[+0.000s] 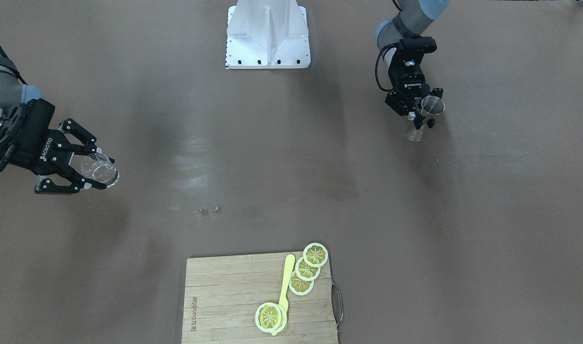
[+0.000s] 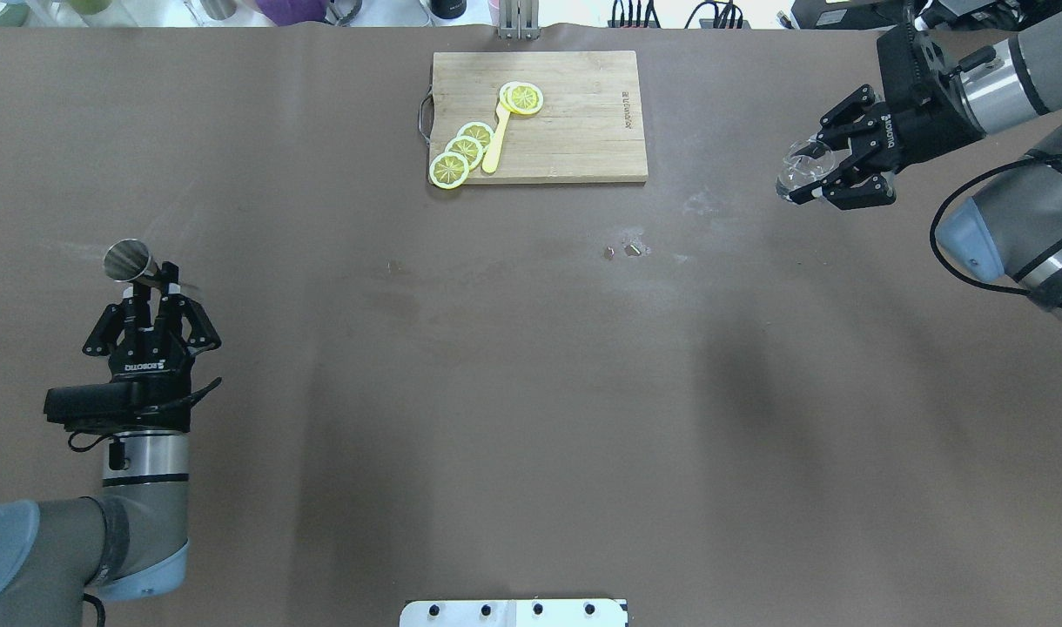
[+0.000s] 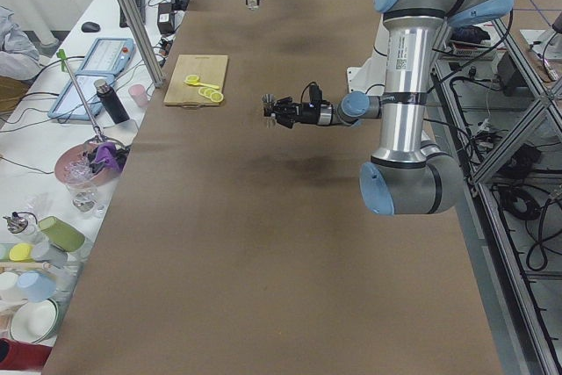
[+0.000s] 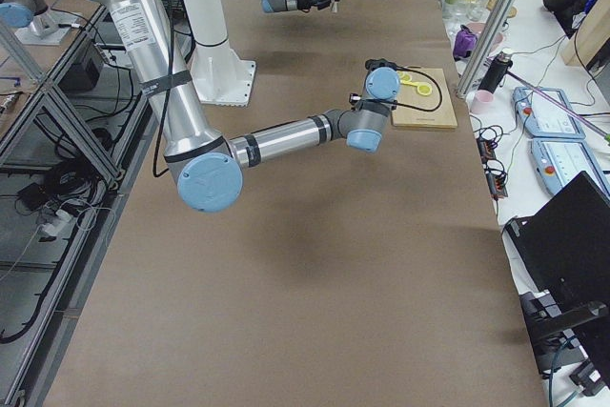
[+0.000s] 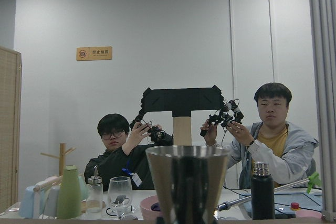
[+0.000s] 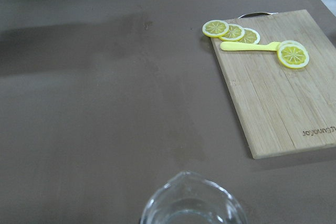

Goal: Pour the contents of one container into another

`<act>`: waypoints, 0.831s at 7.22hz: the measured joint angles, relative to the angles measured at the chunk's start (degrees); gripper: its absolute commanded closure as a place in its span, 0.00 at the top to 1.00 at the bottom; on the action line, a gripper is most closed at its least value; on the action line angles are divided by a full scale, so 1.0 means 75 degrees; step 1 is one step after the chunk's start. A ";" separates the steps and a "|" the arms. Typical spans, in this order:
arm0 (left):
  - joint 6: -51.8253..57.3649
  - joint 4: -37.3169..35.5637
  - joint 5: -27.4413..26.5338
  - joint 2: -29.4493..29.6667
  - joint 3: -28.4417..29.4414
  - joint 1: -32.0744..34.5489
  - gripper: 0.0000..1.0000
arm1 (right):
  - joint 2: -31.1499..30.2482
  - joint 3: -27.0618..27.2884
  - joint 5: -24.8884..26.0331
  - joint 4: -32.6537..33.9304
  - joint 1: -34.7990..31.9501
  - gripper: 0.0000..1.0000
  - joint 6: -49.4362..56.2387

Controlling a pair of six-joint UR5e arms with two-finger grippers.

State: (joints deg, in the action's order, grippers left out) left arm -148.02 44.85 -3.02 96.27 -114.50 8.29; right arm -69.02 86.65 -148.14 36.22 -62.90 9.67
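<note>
Currently pinching the clear glass (image 2: pixel 803 165) in the right gripper (image 2: pixel 799 172) at the far right of the table (image 2: pixel 531 392), and clamping the jigger (image 2: pixel 129 261) by its waist in the left gripper (image 2: pixel 154 283) at the left edge, well apart. Bring both toward centre, keep jigger mouth level, set glass lip just above it, tip slowly.

Wooden cutting board (image 1: pixel 224 296): lemon slices (image 1: pixel 316 254), yellow utensil (image 1: pixel 287 276) lying on it, three slices overlapping.
</note>
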 measured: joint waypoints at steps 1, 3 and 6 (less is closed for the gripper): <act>0.0196 -0.0001 -0.0070 0.0353 -0.0008 -0.0082 0.00 | -0.0002 0.0264 -0.0001 0.0263 -0.0025 0.00 0.0000; 0.0660 -0.0008 -0.0062 0.1017 0.0147 -0.0219 0.00 | -0.0040 0.0938 -0.0039 0.1019 -0.0138 0.00 0.0005; 0.1075 -0.0018 -0.0032 0.1903 0.0878 -0.0256 0.00 | -0.0066 0.2081 -0.0038 0.2505 -0.0167 0.00 0.0000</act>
State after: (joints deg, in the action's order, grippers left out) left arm -139.96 44.71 -3.26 110.54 -107.92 6.37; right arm -69.52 102.26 -148.43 55.00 -64.16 9.67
